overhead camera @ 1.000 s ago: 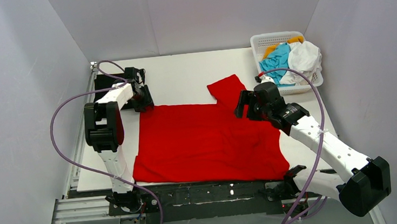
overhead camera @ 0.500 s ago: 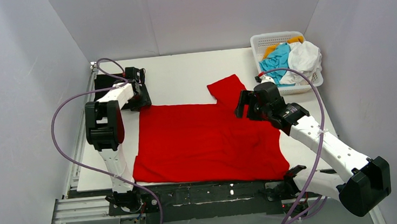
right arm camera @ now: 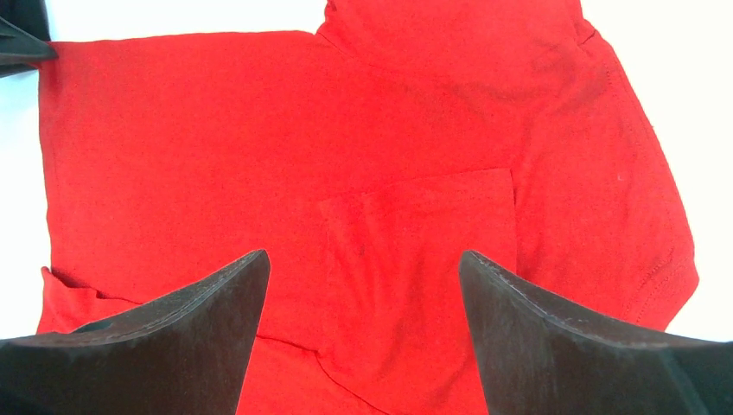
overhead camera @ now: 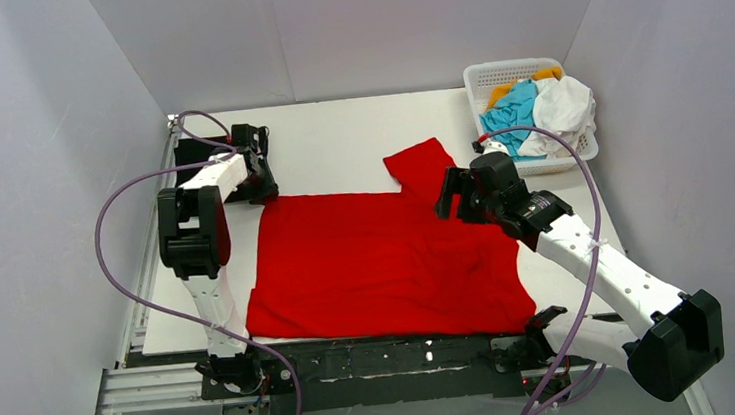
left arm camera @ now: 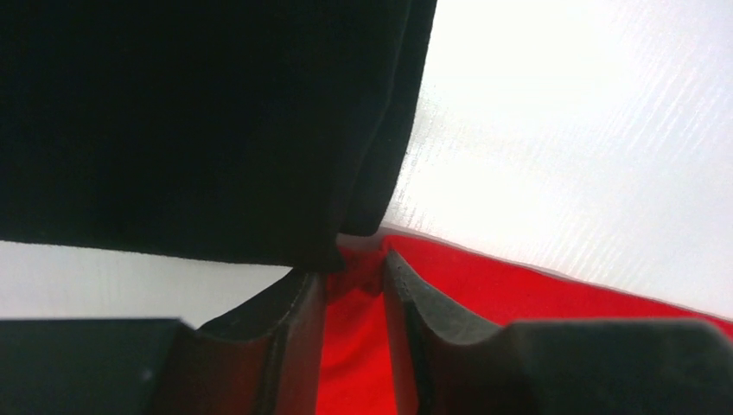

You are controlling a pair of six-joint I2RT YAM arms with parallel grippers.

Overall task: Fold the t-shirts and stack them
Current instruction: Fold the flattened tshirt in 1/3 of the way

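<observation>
A large bright red t-shirt [overhead camera: 378, 262] lies spread on the white table, one sleeve pointing to the far side. My left gripper [overhead camera: 264, 193] is at its far left corner, jaws close together with red cloth pinched between them [left arm camera: 353, 264]. A black folded t-shirt [left arm camera: 199, 121] lies just beyond that gripper at the table's far left [overhead camera: 198, 150]. My right gripper [overhead camera: 448, 200] hangs open above the red shirt's right part [right arm camera: 363, 255] and holds nothing. Cyan [overhead camera: 514, 109], white [overhead camera: 563, 105] and orange [overhead camera: 545, 75] t-shirts are heaped in the basket.
A white lattice basket [overhead camera: 492, 74] stands at the far right corner of the table. Grey walls close in the left, back and right. Purple cables loop from both arms. Bare white table [overhead camera: 338, 145] shows behind the red shirt.
My left gripper has closed on the red shirt's far left corner. The right arm has not moved.
</observation>
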